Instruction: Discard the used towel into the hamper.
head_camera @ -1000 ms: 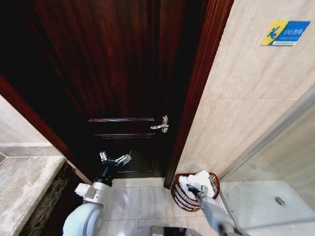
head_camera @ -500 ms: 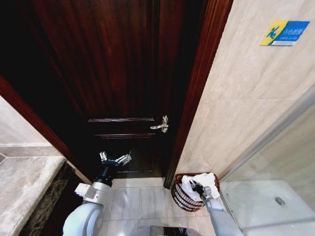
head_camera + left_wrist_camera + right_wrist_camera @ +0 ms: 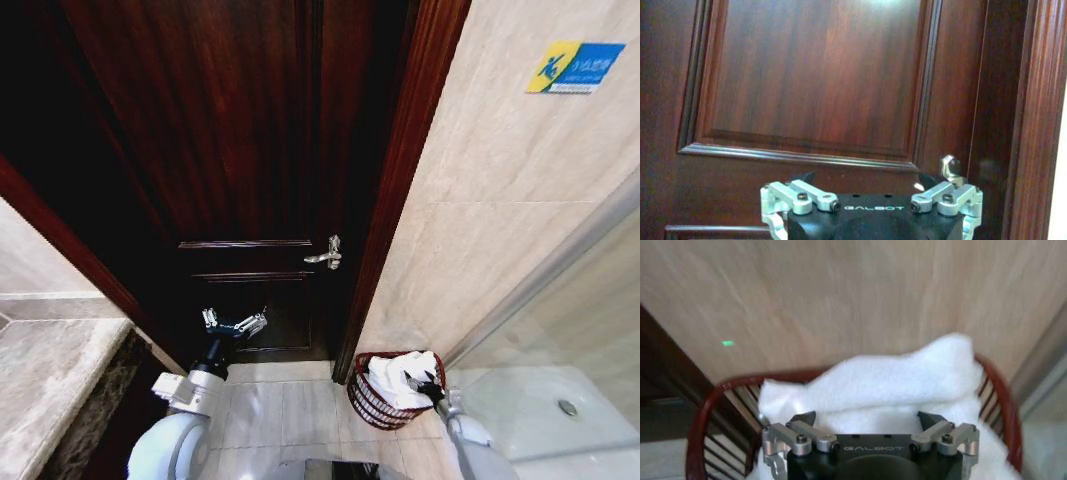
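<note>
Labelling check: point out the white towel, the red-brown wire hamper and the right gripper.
white towel (image 3: 893, 377), right wrist view, top fold.
red-brown wire hamper (image 3: 366, 398), head view, left ribs.
right gripper (image 3: 430, 385), head view, open fingertips' midpoint.

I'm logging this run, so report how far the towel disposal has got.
Mostly done: the white towel lies heaped in the hamper, partly bulging above its rim. In hand: the right gripper, open and holding nothing, sits just above the towel at the hamper's edge. Left: clearing that arm away. The left gripper, open, idles facing the door.
</note>
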You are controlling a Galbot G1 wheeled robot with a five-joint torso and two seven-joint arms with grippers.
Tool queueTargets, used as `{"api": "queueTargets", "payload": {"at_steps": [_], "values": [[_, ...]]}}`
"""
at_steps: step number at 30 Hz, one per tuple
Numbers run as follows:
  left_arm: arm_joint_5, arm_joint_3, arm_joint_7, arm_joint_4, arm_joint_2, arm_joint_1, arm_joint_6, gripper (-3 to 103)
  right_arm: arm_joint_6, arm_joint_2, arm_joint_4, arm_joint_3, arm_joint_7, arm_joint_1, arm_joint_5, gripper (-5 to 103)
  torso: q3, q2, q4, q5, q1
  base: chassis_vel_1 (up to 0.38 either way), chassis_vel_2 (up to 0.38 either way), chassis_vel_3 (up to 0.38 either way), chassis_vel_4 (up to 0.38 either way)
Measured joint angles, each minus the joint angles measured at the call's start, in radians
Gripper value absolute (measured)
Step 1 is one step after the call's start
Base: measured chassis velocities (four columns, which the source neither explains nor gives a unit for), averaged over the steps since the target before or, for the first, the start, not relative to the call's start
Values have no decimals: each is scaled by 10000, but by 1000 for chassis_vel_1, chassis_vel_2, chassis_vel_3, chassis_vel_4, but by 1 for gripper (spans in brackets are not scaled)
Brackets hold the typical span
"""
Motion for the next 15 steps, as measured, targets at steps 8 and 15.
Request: {"api": "queueTargets", "payload": {"at_steps": [8, 15], "values": [[0, 0, 0, 0, 0, 0, 0, 100, -1210, 182, -2459, -74, 326, 1721, 795, 100, 0, 0, -4, -5, 0, 0, 0, 0, 0], [0, 0, 0, -1, 0, 0, 0, 100, -2270, 541, -3237, -127, 688, 2794, 1802, 100, 0, 0, 0, -3, 1, 0, 0, 0, 0]]}}
